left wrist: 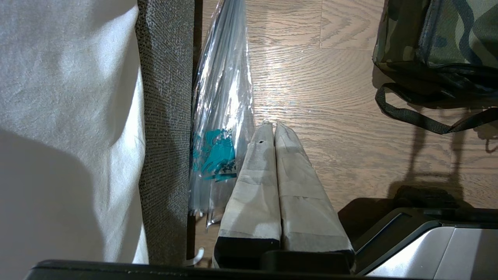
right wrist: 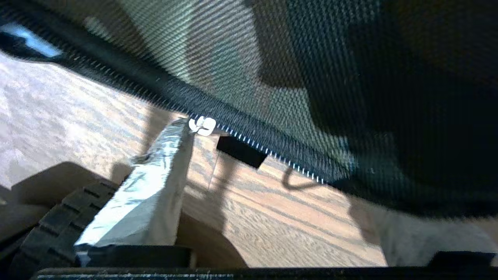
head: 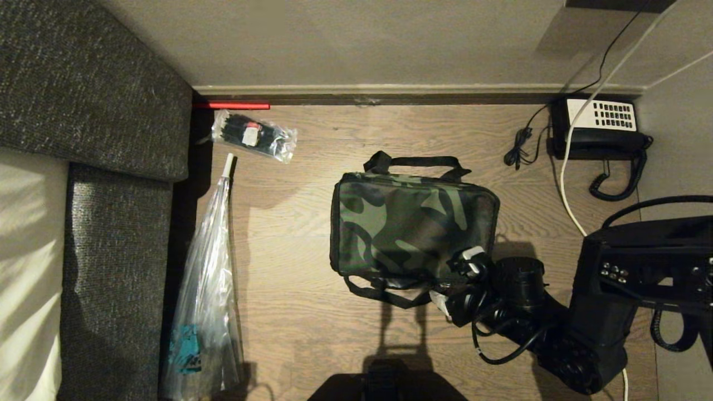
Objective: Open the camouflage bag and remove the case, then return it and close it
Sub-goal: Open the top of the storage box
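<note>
The bag [head: 413, 225] lies flat and zipped on the wood floor [head: 312, 312], its far handle [head: 415, 162] toward the wall and its near strap [head: 384, 294] trailing toward the robot. The case is not to be seen – only closed camouflage fabric shows.

The right gripper [head: 454, 284] sits at the bag's near right corner, against the fabric. In the right wrist view one taped finger [right wrist: 151, 194] shows just beside the zip [right wrist: 249, 140] and its small metal pull [right wrist: 202, 125], with bare floor beside it; its jaws stand released, grasping nothing.

The left gripper [left wrist: 274, 128] hangs parked over the floor at the near left, its two taped fingers pressed together – clenched on nothing. Just beside it a long clear plastic bag [head: 206, 301] lies along the sofa [head: 111, 223].

A smaller clear packet [head: 253, 133] lies at the far left, and a desk phone [head: 601, 125] at the far right.
</note>
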`<state>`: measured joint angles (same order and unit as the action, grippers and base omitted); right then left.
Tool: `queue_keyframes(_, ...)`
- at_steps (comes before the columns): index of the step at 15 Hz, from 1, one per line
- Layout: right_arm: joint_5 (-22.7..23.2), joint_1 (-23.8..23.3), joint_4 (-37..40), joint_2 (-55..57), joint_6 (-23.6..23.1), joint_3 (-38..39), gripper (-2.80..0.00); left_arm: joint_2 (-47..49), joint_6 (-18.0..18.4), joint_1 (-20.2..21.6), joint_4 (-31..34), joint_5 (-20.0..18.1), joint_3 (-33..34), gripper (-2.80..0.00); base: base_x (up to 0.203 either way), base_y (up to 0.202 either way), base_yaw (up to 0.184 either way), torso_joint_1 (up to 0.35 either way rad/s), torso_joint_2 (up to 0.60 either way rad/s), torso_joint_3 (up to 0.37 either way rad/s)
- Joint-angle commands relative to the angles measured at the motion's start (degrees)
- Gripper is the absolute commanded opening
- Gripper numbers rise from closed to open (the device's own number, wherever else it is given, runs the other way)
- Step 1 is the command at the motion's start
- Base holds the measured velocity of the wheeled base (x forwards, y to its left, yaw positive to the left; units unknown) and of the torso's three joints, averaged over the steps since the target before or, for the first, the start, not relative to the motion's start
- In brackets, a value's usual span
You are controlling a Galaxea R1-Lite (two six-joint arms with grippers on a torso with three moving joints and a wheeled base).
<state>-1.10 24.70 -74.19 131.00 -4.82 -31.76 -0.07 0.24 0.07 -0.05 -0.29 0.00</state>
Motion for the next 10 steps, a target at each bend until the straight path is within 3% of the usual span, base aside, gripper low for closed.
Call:
queue_keyframes(1,-0.05,-0.01,-0.83,1.30,0.01,-0.49,0.00,0.07,0.02,0.01,-0.04,0.03,0.09,-2.80,0.000,0.000,0.000,0.000,0.00,0.000)
queue_keyframes(3,-0.05,-0.10,-1.30,1.36,0.08,-1.02,0.00,0.07,0.02,0.01,-0.04,0.03,0.09,-2.80,0.000,0.000,0.000,0.000,0.00,0.000)
queue_keyframes(4,-0.05,-0.10,-1.59,1.58,0.08,-1.50,-2.80,0.07,0.02,0.01,-0.04,0.03,0.09,-2.80,0.000,0.000,0.000,0.000,0.00,0.000)
queue_keyframes(10,-0.19,-0.38,-1.57,1.54,0.08,-1.20,-2.80,0.07,0.02,0.01,-0.04,0.03,0.09,-2.80,0.000,0.000,0.000,0.000,0.00,0.000)
